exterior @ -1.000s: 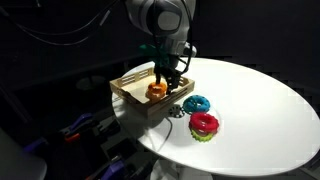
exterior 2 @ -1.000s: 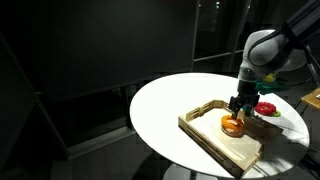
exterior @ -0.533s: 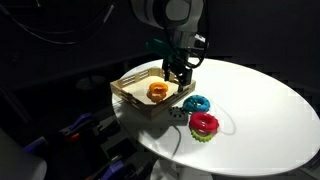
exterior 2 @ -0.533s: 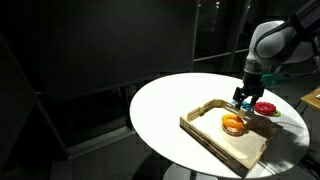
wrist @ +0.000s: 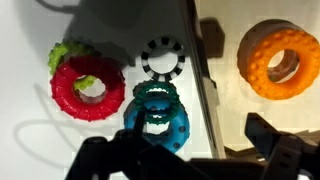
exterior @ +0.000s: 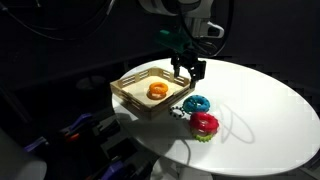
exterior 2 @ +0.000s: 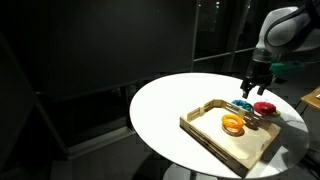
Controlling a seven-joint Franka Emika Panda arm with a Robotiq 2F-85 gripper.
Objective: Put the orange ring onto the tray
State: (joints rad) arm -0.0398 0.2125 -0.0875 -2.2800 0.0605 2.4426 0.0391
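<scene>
Wrist view: the small orange doughnut-shaped ring [wrist: 277, 60] is seen lying flat on another, brownish ring in the square light wooden tray [wrist: 308, 108]. In an exterior view, the black tool [exterior: 188, 71] is held released above the tray's edge, nothing grasped.

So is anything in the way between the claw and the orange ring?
Nothing visible is. The gripper hangs open in the air near the tray's edge. The orange ring lies on another, brownish ring in the tray, already where it belongs.
</scene>
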